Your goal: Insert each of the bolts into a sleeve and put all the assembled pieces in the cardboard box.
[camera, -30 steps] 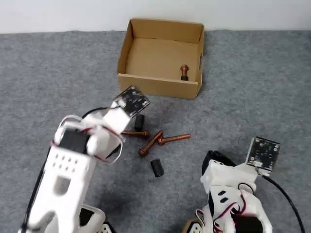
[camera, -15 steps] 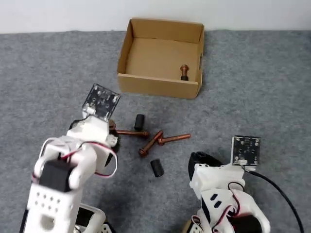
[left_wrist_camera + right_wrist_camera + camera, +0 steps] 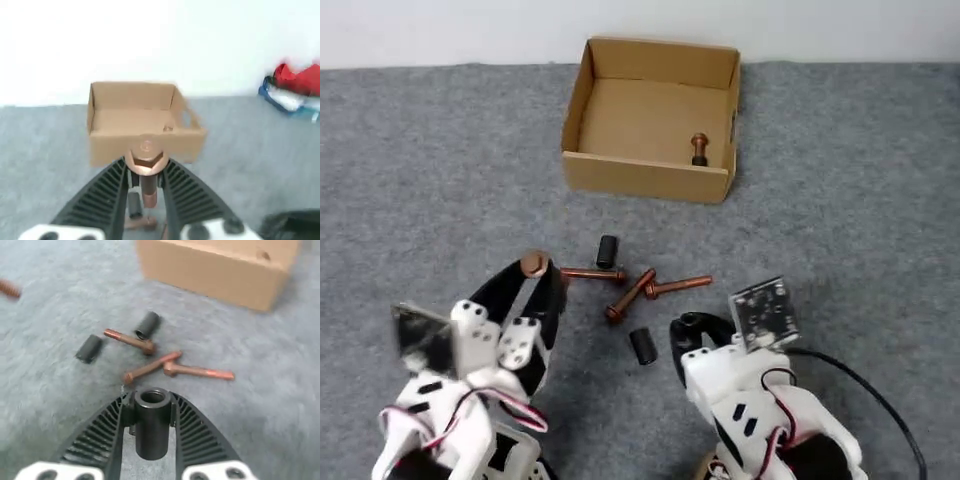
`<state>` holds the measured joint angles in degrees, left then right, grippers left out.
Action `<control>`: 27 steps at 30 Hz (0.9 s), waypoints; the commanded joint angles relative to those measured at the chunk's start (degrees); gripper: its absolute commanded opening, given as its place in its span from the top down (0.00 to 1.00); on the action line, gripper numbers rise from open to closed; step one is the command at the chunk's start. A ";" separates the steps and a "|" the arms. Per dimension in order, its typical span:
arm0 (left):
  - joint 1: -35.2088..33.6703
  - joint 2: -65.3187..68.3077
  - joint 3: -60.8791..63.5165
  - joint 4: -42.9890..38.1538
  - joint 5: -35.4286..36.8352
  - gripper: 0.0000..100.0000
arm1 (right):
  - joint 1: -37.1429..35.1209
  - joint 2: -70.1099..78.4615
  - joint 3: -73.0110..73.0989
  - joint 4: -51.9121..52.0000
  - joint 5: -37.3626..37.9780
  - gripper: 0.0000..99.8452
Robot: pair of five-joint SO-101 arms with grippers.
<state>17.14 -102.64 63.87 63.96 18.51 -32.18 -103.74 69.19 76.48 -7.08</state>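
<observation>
Jaws, left gripper [image 3: 146,172]: clenching a bolt [image 3: 145,159] head-up; the arm is rising higher over the loose pile (a second ago it was hanging lower above it). Between both sets of jaws: three loose bolts [image 3: 630,293] and two loose sleeves [image 3: 642,345] are lying unmoved. Jaws, right gripper [image 3: 150,402]: gripping a sleeve [image 3: 150,430] bore-up, swinging inward toward the left. Insertion is looking imminent. Beyond both jaws: cardboard box [image 3: 650,182] is holding one assembled piece [image 3: 699,149].
</observation>
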 commanded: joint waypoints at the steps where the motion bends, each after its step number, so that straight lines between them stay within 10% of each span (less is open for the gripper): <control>1: -0.18 0.79 -2.24 -2.46 6.24 1.00 | -1.54 0.66 1.05 -4.62 5.45 0.99; 10: 10.46 0.79 -3.47 -3.87 19.25 1.00 | -9.80 0.66 5.45 -15.52 14.68 0.99; 27: 15.82 0.88 -3.21 -6.59 19.25 1.00 | -11.74 0.66 5.01 -21.93 18.73 0.99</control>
<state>32.53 -102.29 61.93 59.21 37.49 -43.43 -102.86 74.90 56.97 10.33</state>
